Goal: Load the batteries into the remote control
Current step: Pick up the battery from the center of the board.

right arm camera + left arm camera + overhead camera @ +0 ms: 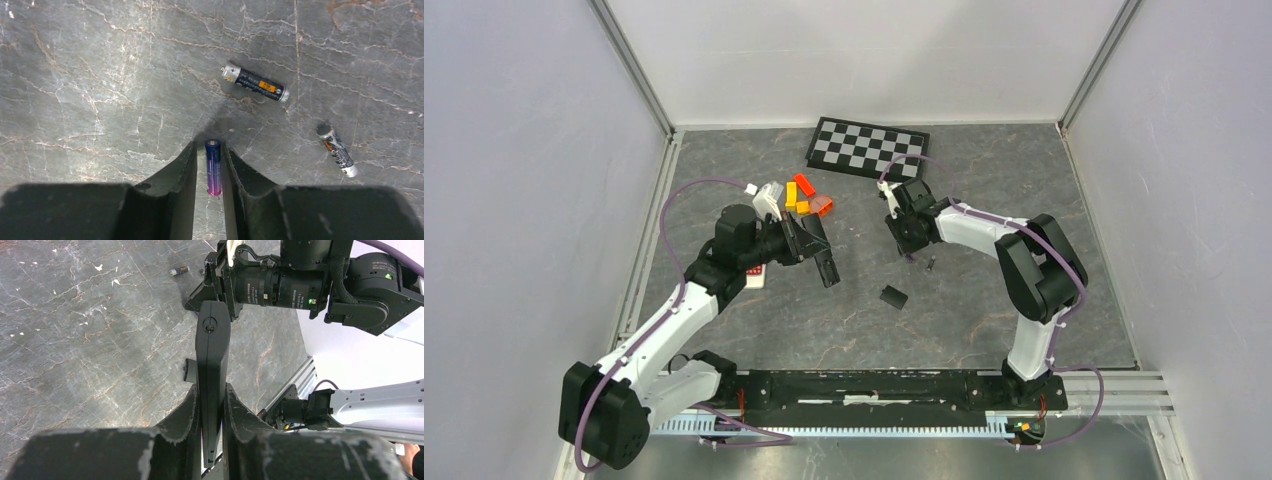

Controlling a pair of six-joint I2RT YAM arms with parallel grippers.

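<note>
Only the left claw loaded.
The left claw (211, 395) is clamping the remote control (212, 350) edgewise; right of it, the down-pointing right claw (210, 150) is around the blue-purple battery (213, 167).

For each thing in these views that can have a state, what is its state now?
left gripper: shut on the remote control.
remote control: held around its middle, edge-on; open compartment visible from above.
right gripper: around the blue-purple battery; grip unclear.
blue-purple battery: between the right gripper's jaws.
first dark battery: lying loose on the table.
second dark battery: lying loose, apart from the first.
small black piece: lying on the table.
</note>
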